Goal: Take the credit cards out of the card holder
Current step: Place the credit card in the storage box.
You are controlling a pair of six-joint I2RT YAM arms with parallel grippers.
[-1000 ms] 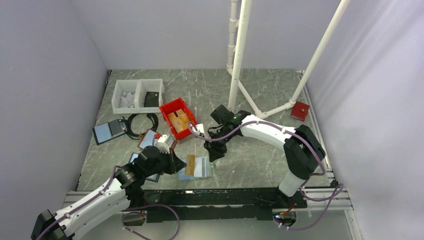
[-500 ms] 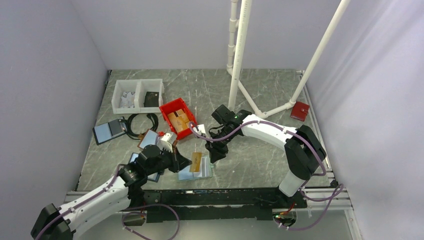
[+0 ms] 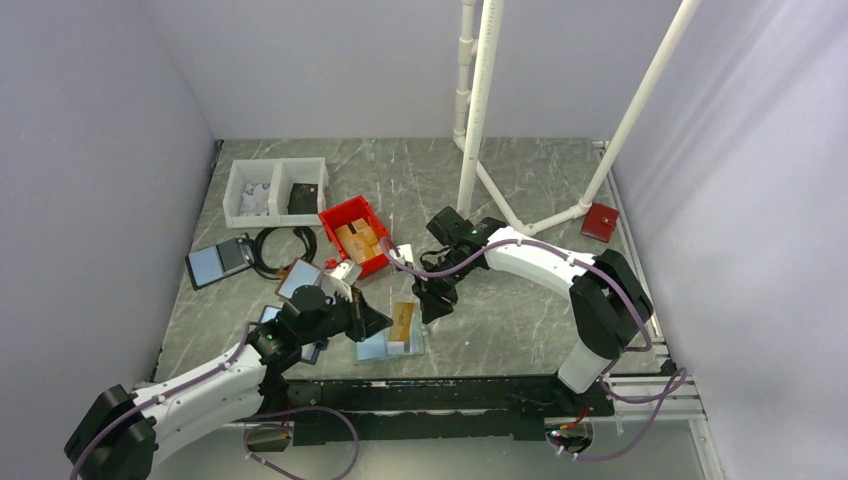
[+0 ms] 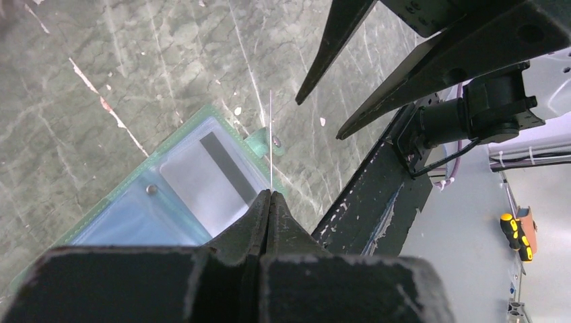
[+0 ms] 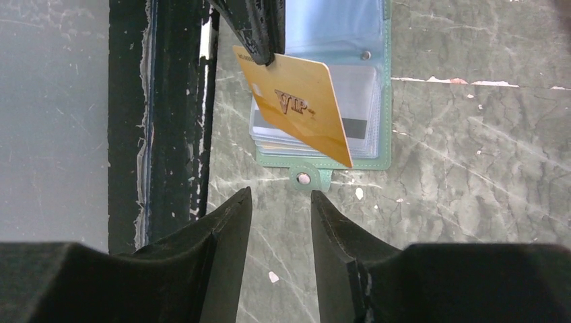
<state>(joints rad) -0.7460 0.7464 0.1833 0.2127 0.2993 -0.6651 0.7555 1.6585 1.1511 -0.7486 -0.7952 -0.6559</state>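
The card holder [image 3: 388, 346] lies open near the table's front edge, teal-edged with pale blue pockets [image 4: 145, 215] and a snap tab [image 5: 304, 179]. An orange-tan credit card [image 3: 403, 318] marked VIP [image 5: 299, 108] hangs above it, pinched at one corner by my left gripper [image 3: 385, 322], which is shut on it. In the left wrist view the card shows edge-on as a thin line [image 4: 271, 141] rising from the fingertips [image 4: 270, 193]. A pale card with a dark stripe [image 4: 209, 176] sits in a pocket. My right gripper [image 5: 281, 195] is open and empty, just beyond the tab.
A red bin [image 3: 355, 235] with brown items and a white two-part tray [image 3: 275, 188] stand behind. Other folders [image 3: 218, 262] and a black cable [image 3: 285, 250] lie to the left. White pipes [image 3: 478, 130] rise at the back. A black rail [image 3: 440, 395] runs along the near edge.
My left gripper has lifted the orange card off the holder and carried it slightly right. The right gripper's fingers have spread a little wider.
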